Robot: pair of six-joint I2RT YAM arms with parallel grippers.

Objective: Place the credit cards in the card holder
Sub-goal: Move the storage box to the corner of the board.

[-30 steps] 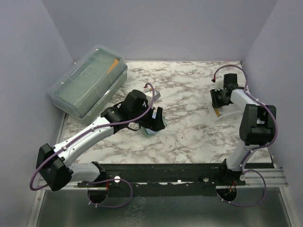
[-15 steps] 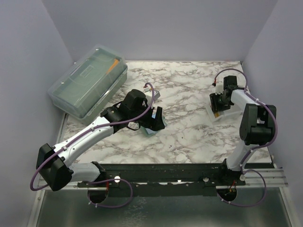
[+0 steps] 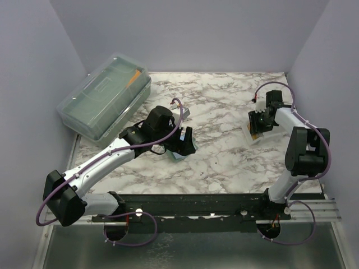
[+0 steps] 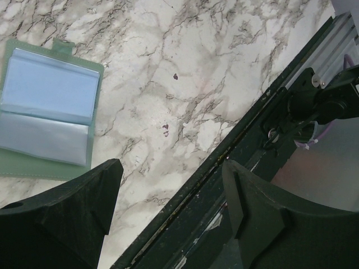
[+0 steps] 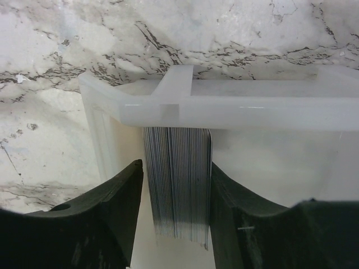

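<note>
While the left gripper hangs wide open above the marble table, the right gripper is down inside the white tray near the table's right edge. Nothing sits between the left gripper's two dark fingers; only bare stone and the black rail along the near edge show in that gap.

The card holder lies unfolded and flat on the marble near the middle of the table, its sage-green cover underneath and its clear bluish pockets facing up. In the left wrist view it sits off to one side of the open fingers, close to one of them but not touched by either. From above it is mostly hidden beneath the left gripper, with only a pale corner showing.

The credit cards stand on edge as one tight stack in the tray, with one end against a tray wall and close to a corner. The right gripper's fingers flank the stack, one on each broad side. They are still closing around the cards, with a gap beside the left finger. The tray and its cards are well apart from the card holder.

A translucent lidded box rests at the far left of the table, away from both grippers.
</note>
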